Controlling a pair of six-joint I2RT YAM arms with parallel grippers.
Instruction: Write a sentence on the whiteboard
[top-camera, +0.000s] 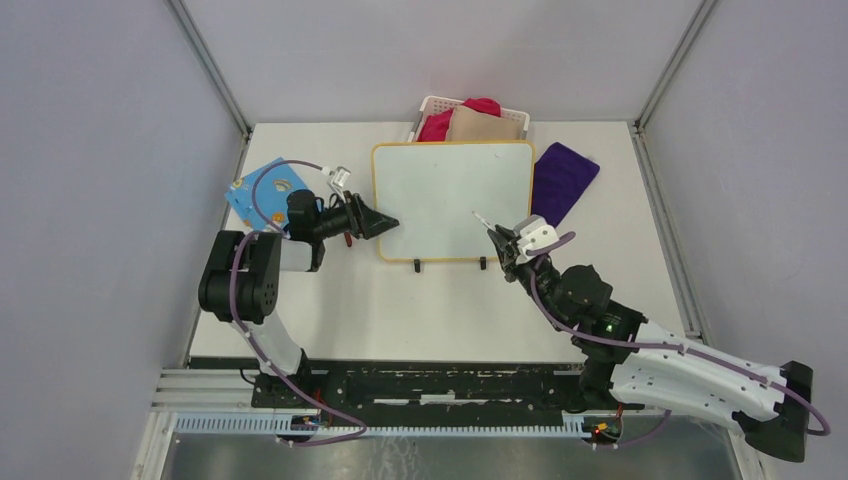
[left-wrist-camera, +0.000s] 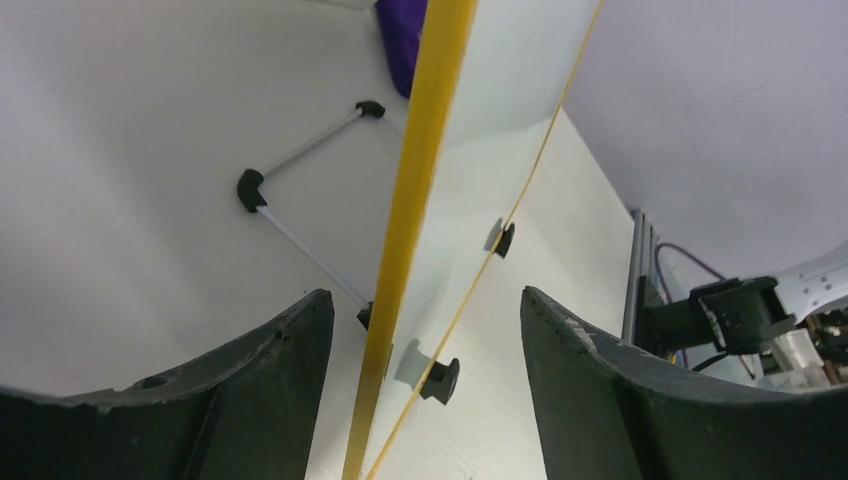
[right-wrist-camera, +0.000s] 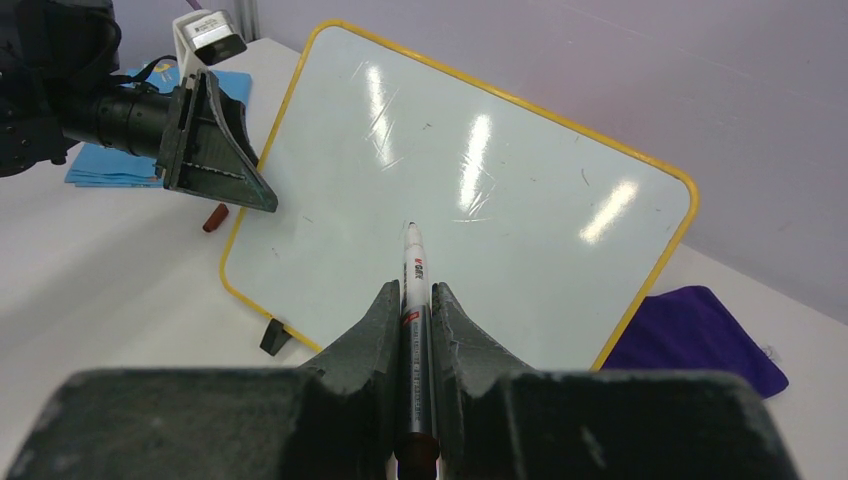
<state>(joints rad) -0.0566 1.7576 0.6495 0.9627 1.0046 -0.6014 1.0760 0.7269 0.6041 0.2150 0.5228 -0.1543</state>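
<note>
The whiteboard (top-camera: 450, 200) stands propped on small black feet in the middle of the table. Its face (right-wrist-camera: 450, 200) is blank, and no sentence shows on it. My left gripper (top-camera: 388, 224) is open and straddles the board's left yellow rim (left-wrist-camera: 420, 150). There is a gap between the rim and each of its fingers (left-wrist-camera: 250, 390). My right gripper (top-camera: 503, 243) is at the board's lower right, shut on a white marker (right-wrist-camera: 413, 255). The marker's tip points at the board's face; I cannot tell whether it touches.
A white basket (top-camera: 430, 101) holding red and tan cloths sits behind the board. A purple cloth (top-camera: 563, 178) lies to the board's right and a blue board (top-camera: 262, 190) to its left. A small red cap (right-wrist-camera: 214, 217) lies by the left rim.
</note>
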